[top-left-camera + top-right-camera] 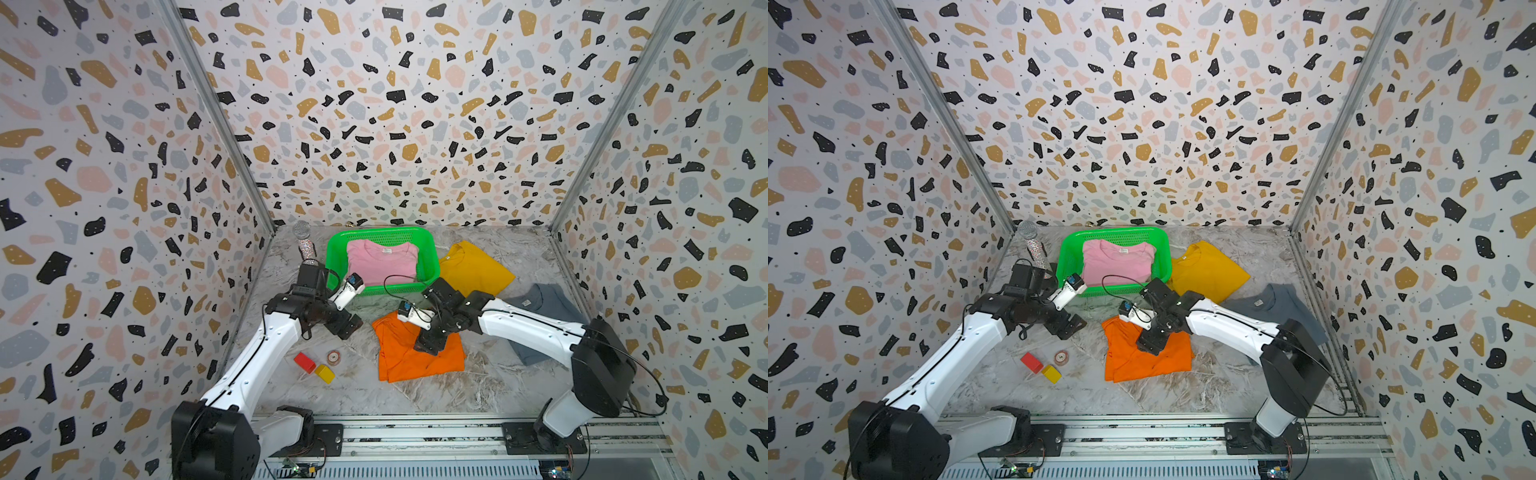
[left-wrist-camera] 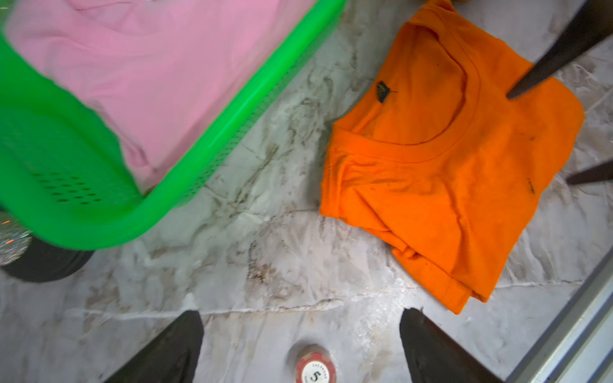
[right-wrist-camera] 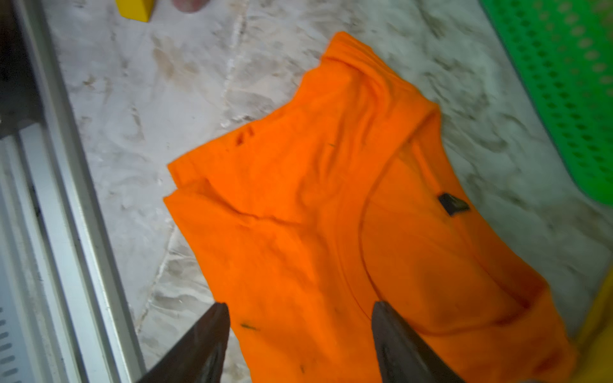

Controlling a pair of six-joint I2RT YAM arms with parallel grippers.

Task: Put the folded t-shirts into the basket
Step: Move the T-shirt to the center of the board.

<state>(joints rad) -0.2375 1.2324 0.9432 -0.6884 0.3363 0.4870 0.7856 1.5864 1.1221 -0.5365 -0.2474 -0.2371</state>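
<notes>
Terrazzo-patterned walls close in a grey marbled desk (image 1: 478, 386) on three sides. At its far side stands the green basket (image 1: 335, 262), and the pink t-shirt (image 1: 382, 259) already lies flat in it. Three folded t-shirts are left on the desk: the orange one (image 1: 411, 365) just in front of the basket, the mustard one (image 1: 473, 268) touching the basket's right side, and the grey-blue one (image 1: 548, 301) further right, partly under the right arm.

We judge the step in hand to be the grasp on the orange t-shirt. The right hand (image 3: 300, 304) hangs over it with its fingers apart and nothing between them. The left hand (image 2: 302, 312) is spread wide above bare desk, just beside that shirt's left edge. To do this well, we would pinch at a folded edge and take every layer, not the top ply alone, so the fold holds in the lift. Both hands gripping opposite edges would keep the square flat. The shirt is about as large as the basket, so it should come down level on the pink one.

As for writing, the poker chip (image 2: 315, 371) shows a clear "5"; the small lettering above it looks like "LAS VEGAS", though we are not sure. The orange shirt's black neck tag (image 2: 382, 91) and the pink shirt's white neck label (image 1: 387, 250) show nothing we can read.
</notes>
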